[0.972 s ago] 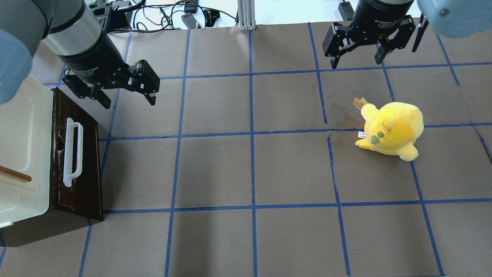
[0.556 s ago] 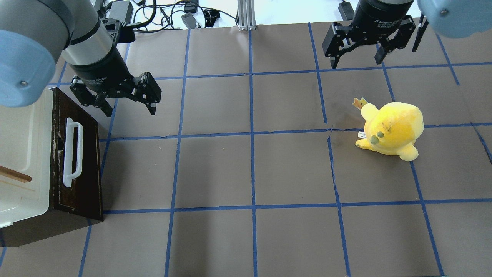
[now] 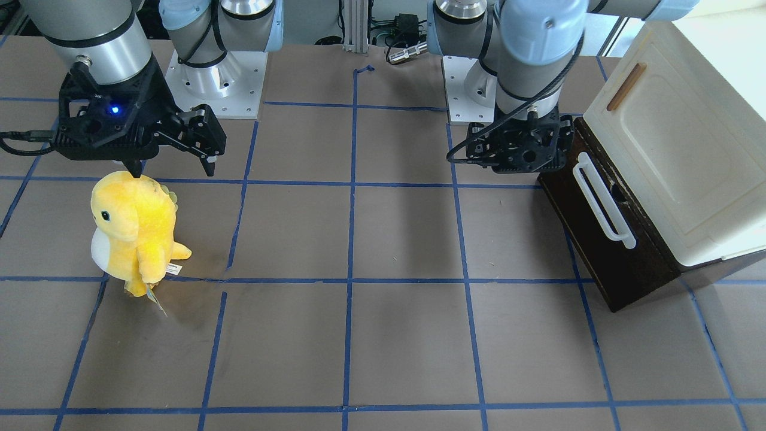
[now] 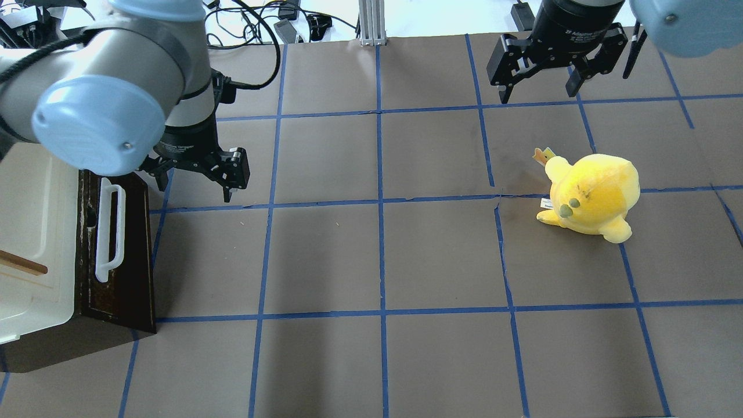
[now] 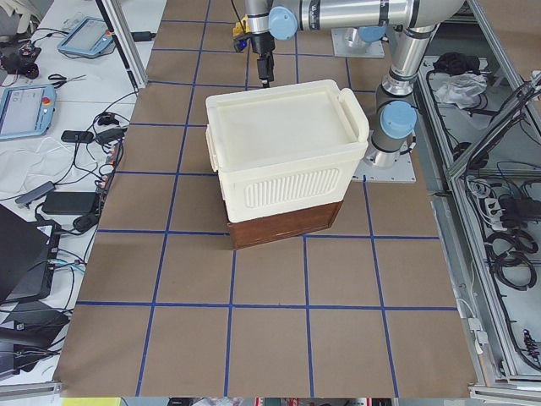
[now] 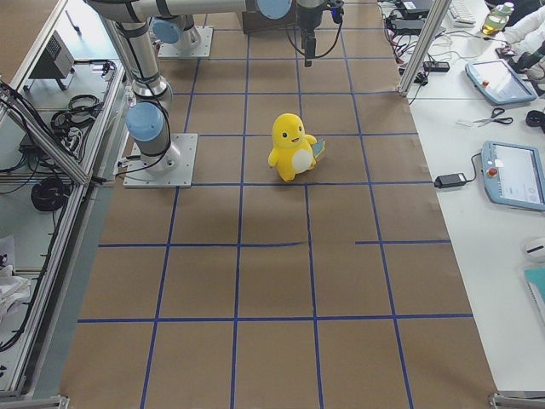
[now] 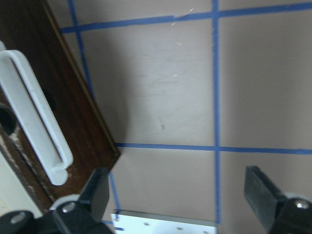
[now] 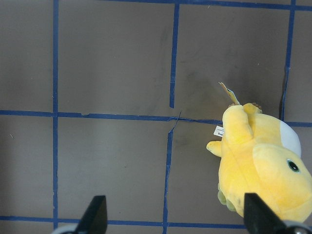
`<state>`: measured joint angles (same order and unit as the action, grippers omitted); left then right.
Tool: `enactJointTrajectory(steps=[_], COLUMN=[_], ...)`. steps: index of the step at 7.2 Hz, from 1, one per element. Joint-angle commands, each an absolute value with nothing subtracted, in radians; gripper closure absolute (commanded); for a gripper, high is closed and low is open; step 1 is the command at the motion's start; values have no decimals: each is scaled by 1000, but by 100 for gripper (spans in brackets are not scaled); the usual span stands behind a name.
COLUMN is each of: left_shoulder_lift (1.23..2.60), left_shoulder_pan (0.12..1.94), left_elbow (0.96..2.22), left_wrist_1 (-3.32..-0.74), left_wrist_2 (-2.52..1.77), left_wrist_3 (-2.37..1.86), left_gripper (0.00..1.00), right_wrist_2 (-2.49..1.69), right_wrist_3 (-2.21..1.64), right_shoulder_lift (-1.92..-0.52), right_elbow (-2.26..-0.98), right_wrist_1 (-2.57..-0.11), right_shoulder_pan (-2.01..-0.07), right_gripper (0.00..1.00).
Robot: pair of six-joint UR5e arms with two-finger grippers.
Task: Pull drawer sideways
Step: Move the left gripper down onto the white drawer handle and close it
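Note:
The drawer [image 4: 125, 273] has a dark brown front with a long white bar handle [image 4: 110, 229] and sits at the base of a cream cabinet at the table's left; no inner tray shows. It also shows in the front-facing view [image 3: 589, 239] and the left wrist view [image 7: 68, 102], with the handle [image 7: 36, 122] at left. My left gripper [image 4: 194, 177] is open and empty, hovering just beyond the drawer's far end, apart from the handle. My right gripper [image 4: 537, 90] is open and empty at the far right, above the table.
The cream-white cabinet [image 4: 35, 232] with a small brown handle [image 4: 23, 264] stands over the drawer. A yellow plush toy [image 4: 592, 194] stands at right, just in front of the right gripper. Brown table cover with a blue tape grid [image 4: 380, 203].
My left arm has swung and turned, bringing its open gripper nearer and lower, close to the drawer's far end. The right arm, the drawer and the plush have not moved.

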<state>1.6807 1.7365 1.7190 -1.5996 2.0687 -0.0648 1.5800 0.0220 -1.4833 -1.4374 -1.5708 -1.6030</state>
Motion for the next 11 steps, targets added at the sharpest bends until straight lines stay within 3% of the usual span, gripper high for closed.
enactJointTrajectory(steps=[1,6,11], left_shoulder_lift=[1765,1922,1968], left_shoulder_pan=[1750,1746,1683], left_elbow=[1820,1882,1891], left_wrist_1=[-1559,-1572,-1601], left_wrist_2=[2274,2616,2723], left_wrist_3=[-122,-393,-399], left_gripper=[0,0,0], right_wrist_2=[1580,1580,1580], right_wrist_3=[21,21,21], right_shoulder_lift=[-1483,-1483,-1483], right_elbow=[-1437,-1437,-1437], right_wrist_1=[-1571,-1571,-1571], right_shoulder_pan=[-1603,-1603,-1603], right_gripper=[0,0,0])
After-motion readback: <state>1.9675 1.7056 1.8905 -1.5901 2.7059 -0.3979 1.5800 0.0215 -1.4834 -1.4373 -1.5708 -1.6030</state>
